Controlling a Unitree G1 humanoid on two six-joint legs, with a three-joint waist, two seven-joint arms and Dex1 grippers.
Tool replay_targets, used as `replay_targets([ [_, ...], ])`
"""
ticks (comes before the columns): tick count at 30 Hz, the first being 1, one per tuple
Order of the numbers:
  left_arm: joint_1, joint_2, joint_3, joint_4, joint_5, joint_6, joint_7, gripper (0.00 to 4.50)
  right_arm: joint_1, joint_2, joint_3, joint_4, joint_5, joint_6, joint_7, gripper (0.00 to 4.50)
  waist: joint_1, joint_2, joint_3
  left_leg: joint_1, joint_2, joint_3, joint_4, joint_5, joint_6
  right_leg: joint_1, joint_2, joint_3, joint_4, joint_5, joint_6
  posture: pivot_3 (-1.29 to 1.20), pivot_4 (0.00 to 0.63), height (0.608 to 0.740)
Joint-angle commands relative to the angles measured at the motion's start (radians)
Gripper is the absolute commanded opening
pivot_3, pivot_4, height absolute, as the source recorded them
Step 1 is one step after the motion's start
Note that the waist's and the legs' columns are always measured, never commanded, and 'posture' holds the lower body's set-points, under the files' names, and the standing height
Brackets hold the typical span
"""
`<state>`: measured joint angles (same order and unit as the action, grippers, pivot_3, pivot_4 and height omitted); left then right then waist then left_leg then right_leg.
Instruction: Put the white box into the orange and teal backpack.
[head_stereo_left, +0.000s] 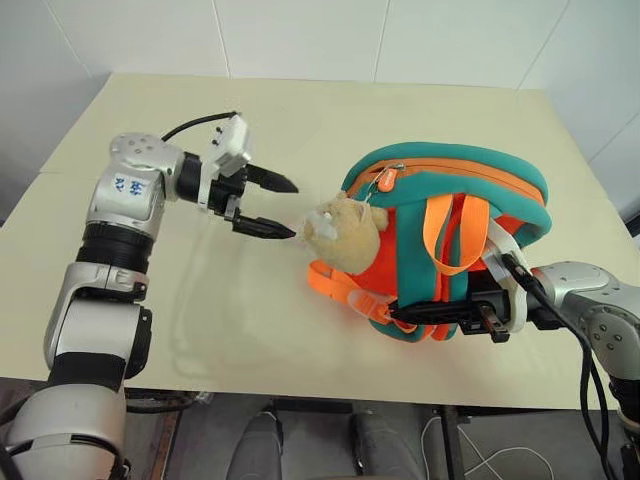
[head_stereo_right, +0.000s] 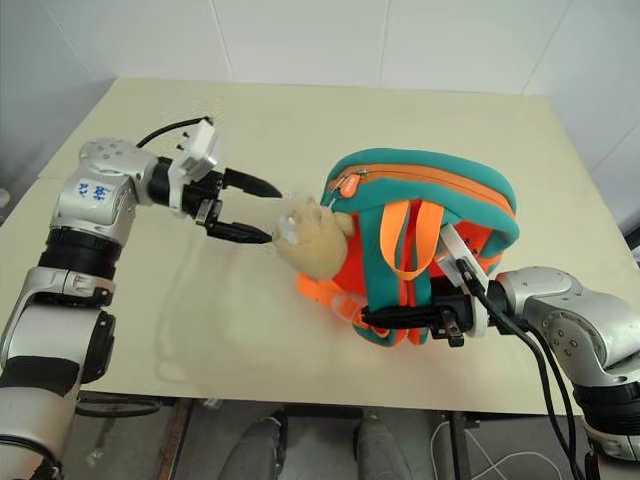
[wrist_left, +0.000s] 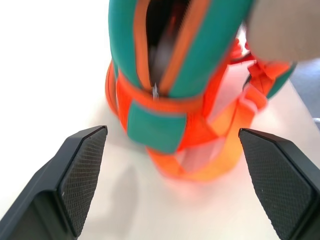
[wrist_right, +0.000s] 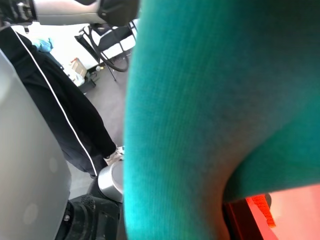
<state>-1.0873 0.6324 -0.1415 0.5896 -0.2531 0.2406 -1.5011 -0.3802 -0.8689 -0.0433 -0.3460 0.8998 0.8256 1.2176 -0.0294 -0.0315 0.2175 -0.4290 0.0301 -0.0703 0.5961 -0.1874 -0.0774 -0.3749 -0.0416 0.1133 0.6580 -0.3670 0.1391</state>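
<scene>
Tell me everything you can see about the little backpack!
The small soft orange and teal backpack lies on the beige table. It has teal edges, orange panels, orange straps and a beige plush toy. Its zip gapes partly open. The right end effector is shut on its lower teal edge; the left end effector is open beside the toy.

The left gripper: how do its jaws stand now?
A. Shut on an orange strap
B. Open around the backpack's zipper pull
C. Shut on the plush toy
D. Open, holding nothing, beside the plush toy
D: the left gripper has its jaws spread apart with nothing between them, just beside the plush toy that hangs on the backpack.
</scene>
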Motion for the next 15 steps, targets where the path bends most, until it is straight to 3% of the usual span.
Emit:
replay_targets([
  [1,0.044,0.026,0.057,-0.167,-0.094,0.048,-0.062,4.49,0.002,0.004,0.020,0.005,-0.023,-0.014,0.016,0.00,0.002,0.000,0.000,0.000,0.000,0.000,0.000,0.000,0.000,0.000,0.000,0.000,0.000,0.000,0.000,0.00,0.150,0.740],
  [7,0.144,-0.024,0.104,-0.464,-0.224,0.197,0.071,4.49,-0.012,0.014,0.048,0.042,-0.063,-0.034,0.027,0.00,0.001,0.000,0.000,0.000,0.000,-0.001,0.001,0.000,0.000,0.000,0.000,0.000,0.001,0.000,0.000,0.00,0.150,0.740],
  [15,0.208,-0.081,0.082,-0.639,-0.280,0.289,0.169,4.49,-0.047,0.034,0.068,0.080,-0.100,-0.053,0.037,0.00,-0.007,0.000,0.000,0.005,0.000,0.000,0.004,0.000,0.000,0.005,0.001,0.000,0.004,0.001,0.000,0.00,0.150,0.740],
])
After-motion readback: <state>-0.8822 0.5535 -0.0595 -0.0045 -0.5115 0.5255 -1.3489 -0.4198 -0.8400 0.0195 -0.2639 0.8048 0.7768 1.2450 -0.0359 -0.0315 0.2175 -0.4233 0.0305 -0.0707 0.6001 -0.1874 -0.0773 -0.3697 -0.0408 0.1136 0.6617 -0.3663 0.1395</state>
